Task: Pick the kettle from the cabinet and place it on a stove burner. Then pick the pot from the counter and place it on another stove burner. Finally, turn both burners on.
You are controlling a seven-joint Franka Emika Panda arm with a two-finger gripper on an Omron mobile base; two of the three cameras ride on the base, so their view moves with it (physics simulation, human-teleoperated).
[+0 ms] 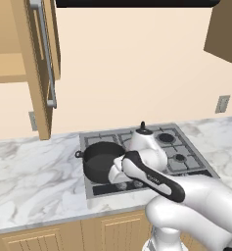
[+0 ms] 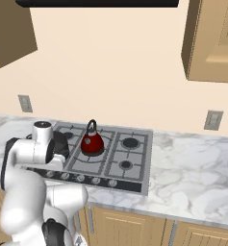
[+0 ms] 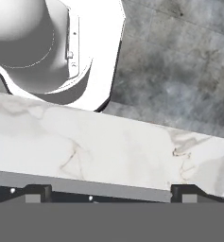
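The dark-red kettle [image 2: 92, 142] stands on the middle burner of the grey cooktop [image 2: 130, 163]. In the left base view my arm covers it except the black handle top [image 1: 143, 129]. The black pot [image 1: 102, 160] sits on the cooktop's left side, partly behind my arm [image 2: 63, 140]. My gripper [image 3: 111, 191] points down over the cooktop's front strip and the marble counter [image 3: 108, 151] edge. Its fingertips [image 3: 38, 191] stand wide apart with nothing between them, so it is open. The knob row [image 2: 82, 178] runs along the cooktop's front.
The wall cabinet [image 1: 39, 63] at the upper left has its door swung open. Another wall cabinet [image 2: 211, 43] hangs at the upper right. Marble counter [image 1: 34, 171] spreads on both sides of the cooktop, with wooden cabinet doors below. Outlets [image 2: 213, 120] sit on the back wall.
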